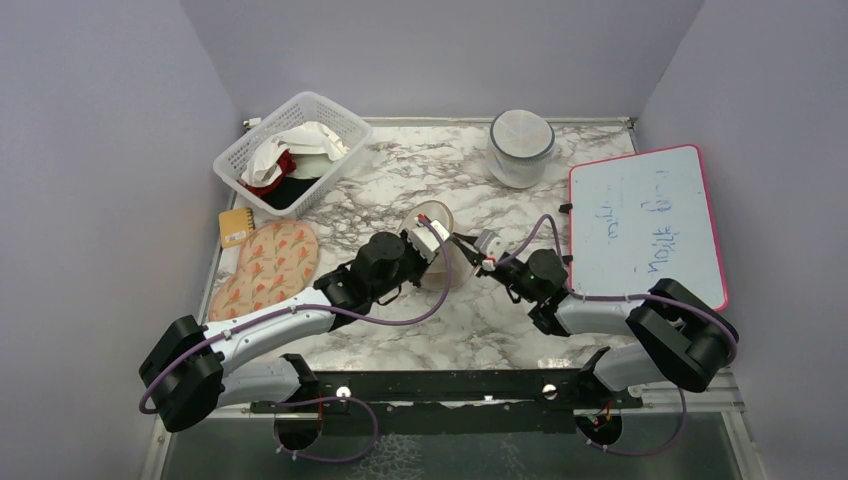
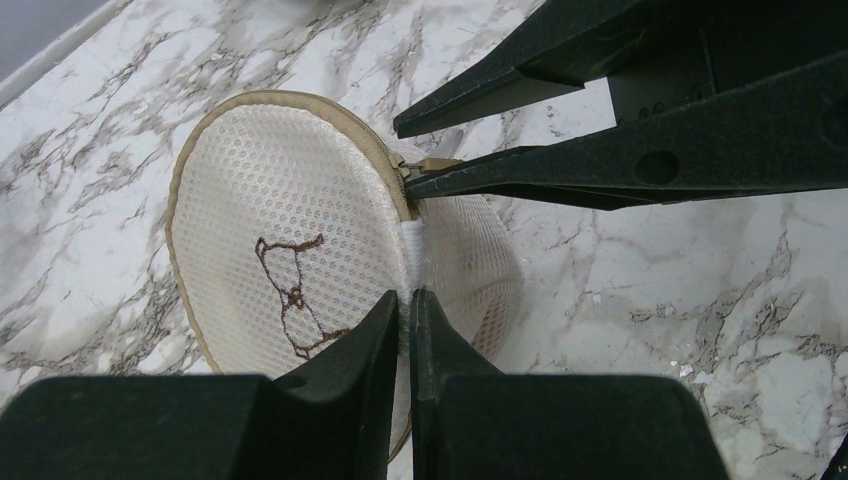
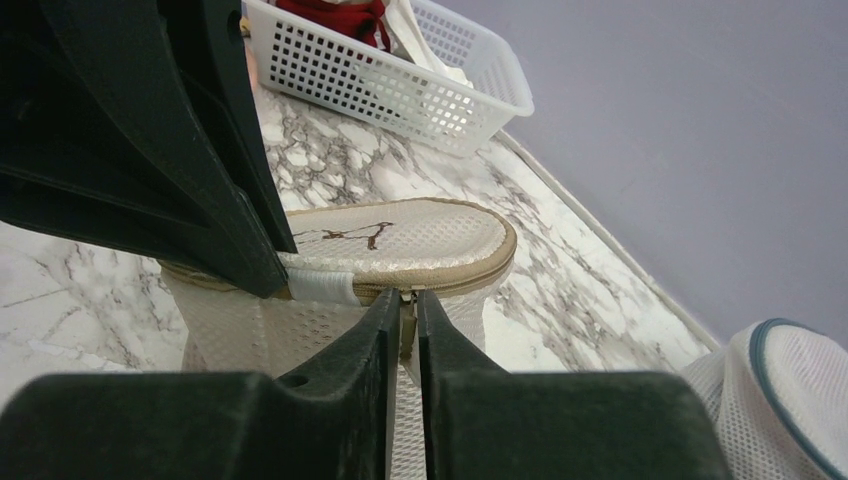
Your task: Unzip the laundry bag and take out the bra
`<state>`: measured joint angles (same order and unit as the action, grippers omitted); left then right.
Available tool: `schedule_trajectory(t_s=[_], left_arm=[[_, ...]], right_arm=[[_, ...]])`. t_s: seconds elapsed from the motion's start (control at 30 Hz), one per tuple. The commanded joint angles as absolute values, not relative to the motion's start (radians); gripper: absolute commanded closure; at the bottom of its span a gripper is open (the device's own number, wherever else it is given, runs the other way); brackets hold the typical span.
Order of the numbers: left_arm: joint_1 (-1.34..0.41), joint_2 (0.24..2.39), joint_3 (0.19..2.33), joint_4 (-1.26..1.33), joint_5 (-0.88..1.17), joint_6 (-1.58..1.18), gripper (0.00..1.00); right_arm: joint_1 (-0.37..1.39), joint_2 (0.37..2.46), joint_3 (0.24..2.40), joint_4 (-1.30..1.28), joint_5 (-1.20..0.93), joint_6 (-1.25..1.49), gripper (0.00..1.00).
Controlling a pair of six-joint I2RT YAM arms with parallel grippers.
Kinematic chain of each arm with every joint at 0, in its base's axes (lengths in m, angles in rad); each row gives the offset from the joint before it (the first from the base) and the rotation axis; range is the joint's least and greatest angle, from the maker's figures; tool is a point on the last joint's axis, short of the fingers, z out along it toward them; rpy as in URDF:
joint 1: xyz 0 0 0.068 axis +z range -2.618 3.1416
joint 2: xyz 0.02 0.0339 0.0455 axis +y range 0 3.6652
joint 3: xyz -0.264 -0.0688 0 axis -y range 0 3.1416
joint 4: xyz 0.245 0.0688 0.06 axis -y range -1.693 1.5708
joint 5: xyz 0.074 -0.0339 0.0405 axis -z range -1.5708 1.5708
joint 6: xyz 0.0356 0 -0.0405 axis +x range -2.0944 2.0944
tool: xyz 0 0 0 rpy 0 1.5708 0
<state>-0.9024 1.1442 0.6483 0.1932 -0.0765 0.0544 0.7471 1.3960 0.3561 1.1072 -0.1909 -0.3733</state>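
The laundry bag (image 1: 430, 214) is a cream mesh pod held upright by my grippers, its flat face with the line drawing (image 2: 290, 290) tilted up. My left gripper (image 2: 410, 296) is shut on the white fabric tab (image 2: 412, 245) at the bag's rim. My right gripper (image 3: 405, 300) is shut on the tan zipper pull (image 3: 406, 330), at the closed end of the tan zipper band (image 3: 470, 275). In the top view the left gripper (image 1: 436, 243) and right gripper (image 1: 466, 246) meet at the bag from either side. The bra is hidden.
A white basket (image 1: 300, 150) with white, red and black clothes stands at the back left. A greyish-white pod with a dark rim (image 1: 520, 148) is at the back. A pink-edged whiteboard (image 1: 645, 225) lies at the right. An orange patterned mat lies at the left.
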Motion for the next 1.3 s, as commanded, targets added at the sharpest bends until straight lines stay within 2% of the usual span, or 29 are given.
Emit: schedule_trajectory(t_s=[0.0,0.07,0.37,0.57,0.8,0.97,1.27], left_arm=[[-0.902,1.137,0.637,0.208,-0.047,0.045,1.0],[-0.901,1.135,0.637,0.207,-0.046,0.052,1.0],[-0.901,1.108,0.611,0.215,-0.024,0.115,1.0],[-0.901,1.074,0.58,0.223,-0.004,0.189,1.0],[-0.903,1.064,0.571,0.22,0.007,0.21,1.0],[-0.903,1.072,0.575,0.206,-0.002,0.215,1.0],[-0.903,1.086,0.591,0.187,-0.066,0.207,1.0]], right_arm=[[0.752,1.402,0.38,1.118,-0.145,-0.373,0.94],[0.752,1.392,0.381,1.106,-0.125,-0.361,0.98],[0.75,1.352,0.419,0.934,-0.026,-0.31,0.98],[0.729,1.336,0.423,0.921,0.032,-0.329,0.98],[0.607,1.37,0.48,0.868,-0.16,-0.337,0.98],[0.575,1.403,0.535,0.821,-0.176,-0.351,0.98],[0.575,1.278,0.549,0.597,-0.403,-0.262,0.98]])
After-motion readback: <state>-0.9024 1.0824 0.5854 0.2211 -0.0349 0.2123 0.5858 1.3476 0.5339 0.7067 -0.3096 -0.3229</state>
